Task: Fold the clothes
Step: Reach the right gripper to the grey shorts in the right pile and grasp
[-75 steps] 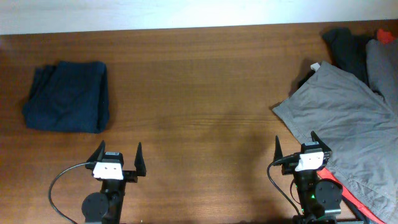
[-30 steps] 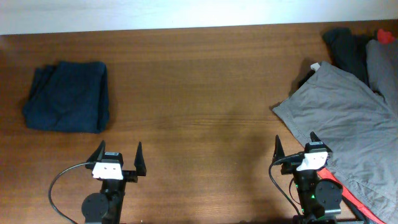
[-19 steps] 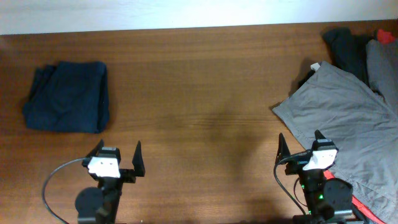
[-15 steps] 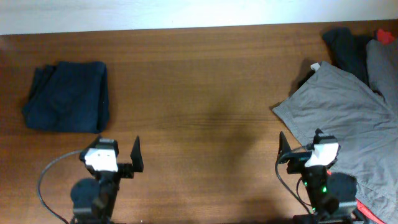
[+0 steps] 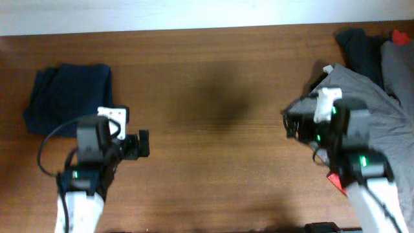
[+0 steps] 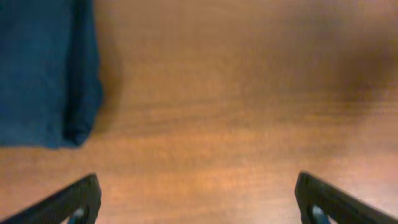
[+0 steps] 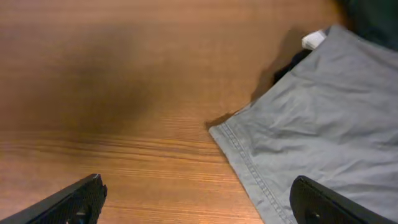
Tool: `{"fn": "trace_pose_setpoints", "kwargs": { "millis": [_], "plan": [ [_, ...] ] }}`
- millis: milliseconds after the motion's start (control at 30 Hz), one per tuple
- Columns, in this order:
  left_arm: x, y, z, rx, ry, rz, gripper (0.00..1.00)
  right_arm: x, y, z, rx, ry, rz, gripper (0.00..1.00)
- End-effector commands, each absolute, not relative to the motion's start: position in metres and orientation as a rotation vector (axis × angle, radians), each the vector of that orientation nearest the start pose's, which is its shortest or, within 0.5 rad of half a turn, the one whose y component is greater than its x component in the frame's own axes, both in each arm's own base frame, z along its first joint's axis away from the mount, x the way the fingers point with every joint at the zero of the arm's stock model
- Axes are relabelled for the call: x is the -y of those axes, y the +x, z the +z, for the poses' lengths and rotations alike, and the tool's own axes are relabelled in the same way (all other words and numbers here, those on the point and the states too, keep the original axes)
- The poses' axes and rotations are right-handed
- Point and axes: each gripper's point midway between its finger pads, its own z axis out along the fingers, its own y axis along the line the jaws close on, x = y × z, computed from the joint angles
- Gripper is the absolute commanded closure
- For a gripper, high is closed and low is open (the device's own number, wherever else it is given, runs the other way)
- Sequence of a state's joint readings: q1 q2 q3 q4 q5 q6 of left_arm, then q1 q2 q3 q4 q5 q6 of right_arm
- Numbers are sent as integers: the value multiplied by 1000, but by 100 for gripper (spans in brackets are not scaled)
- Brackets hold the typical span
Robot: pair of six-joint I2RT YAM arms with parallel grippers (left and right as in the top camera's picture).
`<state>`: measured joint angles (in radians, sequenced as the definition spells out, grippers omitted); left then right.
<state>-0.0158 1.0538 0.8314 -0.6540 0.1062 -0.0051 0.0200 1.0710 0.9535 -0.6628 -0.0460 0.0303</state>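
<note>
The left claw [image 6: 198, 184] and right claw [image 7: 198, 185] are hovering open, empty. The grey trousers [image 7: 311, 124] are lying unfolded at the table's [image 5: 207, 65] right end. Reaching for them seems the step in hand, calling for pinching their near corner.

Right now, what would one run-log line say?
left gripper: open, empty, near navy garment | right gripper: open, empty, near grey trousers corner | fold: not begun

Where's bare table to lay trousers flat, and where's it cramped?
The table is barest across its middle, between the folded navy garment at left and the grey trousers at right. A narrower strip lies behind the navy garment, along the far edge. The right end is crowded: trousers, black piece and red piece piled together.
</note>
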Motion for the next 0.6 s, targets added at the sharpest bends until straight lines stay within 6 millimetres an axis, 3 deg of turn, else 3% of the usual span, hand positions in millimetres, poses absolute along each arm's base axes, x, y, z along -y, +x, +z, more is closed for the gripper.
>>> {"fn": "trace_pose_setpoints", "kwargs": {
  "millis": [0, 100, 233, 400, 567],
  "plan": [
    [43, 311, 173, -2476, 101, -284, 1, -12, 342, 190, -2428, -23, 66, 1],
    [48, 316, 169, -2512, 108, -325, 1, 4, 358, 159, -2511, 6, -14, 1],
    [48, 318, 162, -2533, 105, -326, 1, 25, 364, 107, -2649, 126, -53, 1],
    [48, 318, 160, -2539, 105, -327, 1, 28, 369, 60, -2757, 12, -81, 1],
    [48, 318, 160, -2539, 105, -327, 1, 30, 369, 25, -2832, 5, -97, 1]
  ]
}}
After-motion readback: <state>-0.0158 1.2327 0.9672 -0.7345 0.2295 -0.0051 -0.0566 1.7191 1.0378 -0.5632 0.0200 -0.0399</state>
